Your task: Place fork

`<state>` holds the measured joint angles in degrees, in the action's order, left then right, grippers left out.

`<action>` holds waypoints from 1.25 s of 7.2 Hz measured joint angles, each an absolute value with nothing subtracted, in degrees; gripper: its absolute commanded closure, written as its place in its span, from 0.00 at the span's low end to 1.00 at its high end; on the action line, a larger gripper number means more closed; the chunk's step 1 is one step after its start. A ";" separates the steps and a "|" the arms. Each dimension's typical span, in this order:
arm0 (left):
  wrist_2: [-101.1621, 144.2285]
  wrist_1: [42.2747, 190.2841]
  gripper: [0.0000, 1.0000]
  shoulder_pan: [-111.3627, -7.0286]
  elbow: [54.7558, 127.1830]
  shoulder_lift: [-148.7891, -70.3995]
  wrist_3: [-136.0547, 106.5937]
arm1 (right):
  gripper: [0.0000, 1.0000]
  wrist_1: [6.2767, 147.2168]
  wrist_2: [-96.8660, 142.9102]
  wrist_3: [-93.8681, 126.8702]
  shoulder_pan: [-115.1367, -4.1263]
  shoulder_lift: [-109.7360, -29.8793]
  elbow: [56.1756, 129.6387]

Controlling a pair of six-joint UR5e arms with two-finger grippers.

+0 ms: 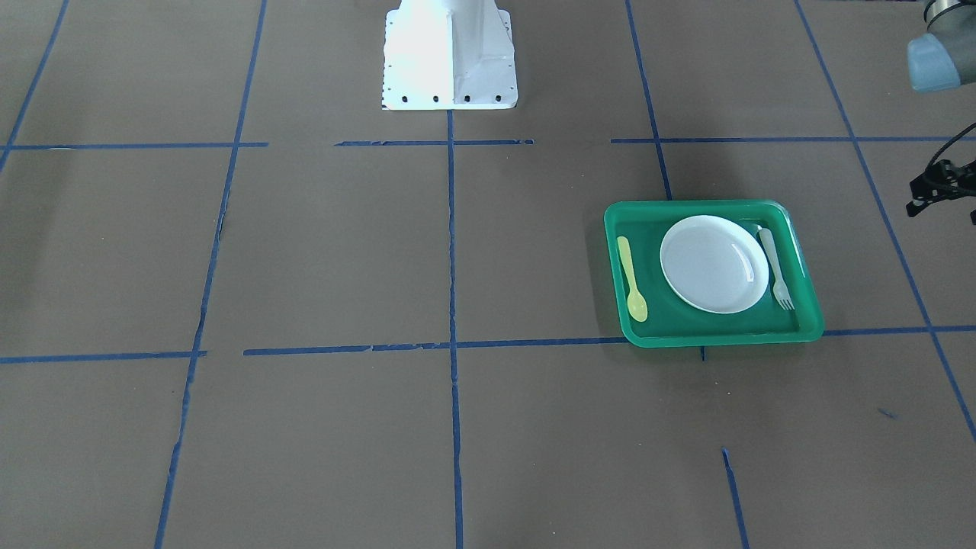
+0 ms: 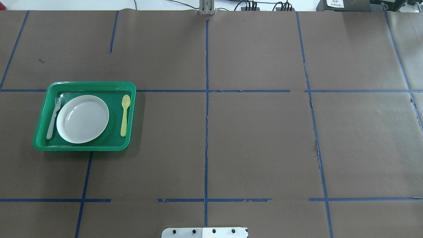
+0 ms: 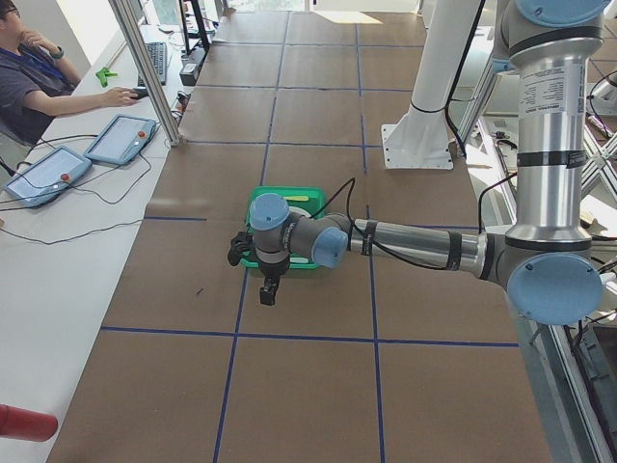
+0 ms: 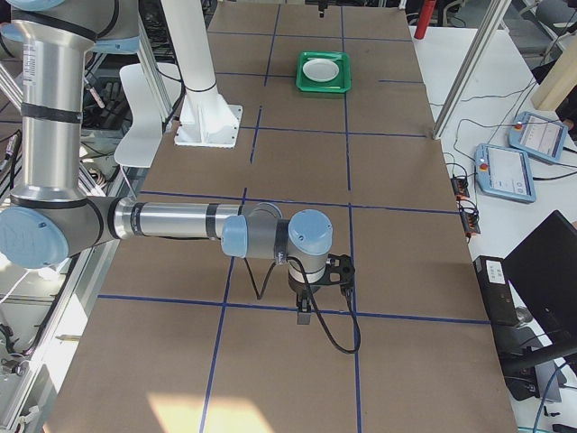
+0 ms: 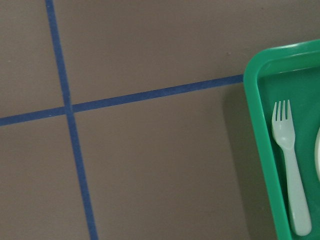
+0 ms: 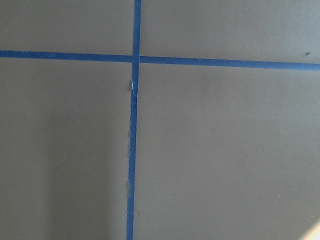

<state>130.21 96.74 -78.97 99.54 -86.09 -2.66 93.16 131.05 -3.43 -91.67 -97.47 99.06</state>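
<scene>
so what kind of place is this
Probably a robotics lab work cell: a left arm and right arm mounted at a brown table gridded in blue tape, with an operator at a side desk beside touchscreen pendants.

Robot lab: tape-gridded table [image 2: 264,138], teach pendants [image 4: 506,171]

You have bright, even light over the tabletop [image 2: 264,138]; the white robot base [image 1: 448,53] blows out in glare. A sun patch lies camera-side of the right end effector [image 4: 304,316]. The green tray [image 1: 810,305] casts a soft shadow. Focus is sharp.
</scene>
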 measured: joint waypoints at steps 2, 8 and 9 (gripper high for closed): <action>130.46 91.11 0.00 -86.68 99.51 -85.12 7.84 | 0.00 93.16 131.04 -3.43 -91.67 -97.47 99.05; 131.04 90.71 0.00 -92.94 100.26 -83.58 10.28 | 0.00 93.16 131.04 -3.43 -91.67 -97.47 99.05; 131.05 90.71 0.00 -92.96 100.32 -83.74 10.28 | 0.00 93.16 131.05 -3.43 -91.67 -97.47 99.05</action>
<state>131.05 90.71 -92.96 100.32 -83.74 10.28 93.16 131.05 -3.43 -91.67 -97.47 99.05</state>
